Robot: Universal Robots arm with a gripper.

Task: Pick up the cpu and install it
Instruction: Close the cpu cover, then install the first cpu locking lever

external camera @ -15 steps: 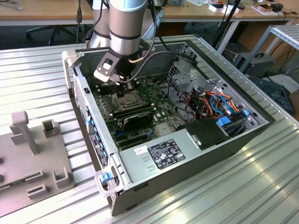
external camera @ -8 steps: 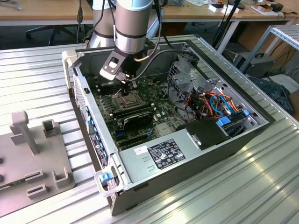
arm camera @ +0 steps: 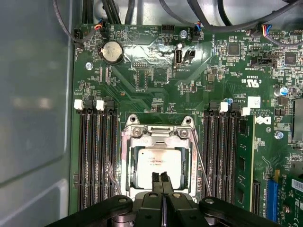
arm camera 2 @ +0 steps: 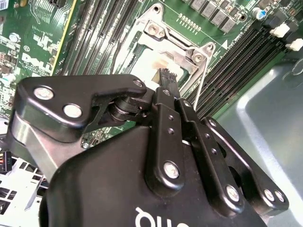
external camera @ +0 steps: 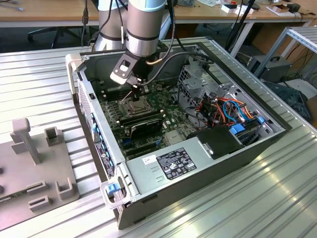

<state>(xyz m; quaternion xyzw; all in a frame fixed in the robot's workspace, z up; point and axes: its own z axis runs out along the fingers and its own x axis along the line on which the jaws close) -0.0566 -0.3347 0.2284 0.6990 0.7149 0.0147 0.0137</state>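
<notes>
One pincer [arm camera: 161,178], its two fingers pressed together with nothing between them, hangs over the single cpu [arm camera: 154,161]. The cpu lies in the one socket [arm camera: 158,132] of the motherboard [arm camera: 156,90], between two banks of memory slots [arm camera: 97,161], inside an open computer case [external camera: 223,174] on the table [external camera: 277,198].
</notes>
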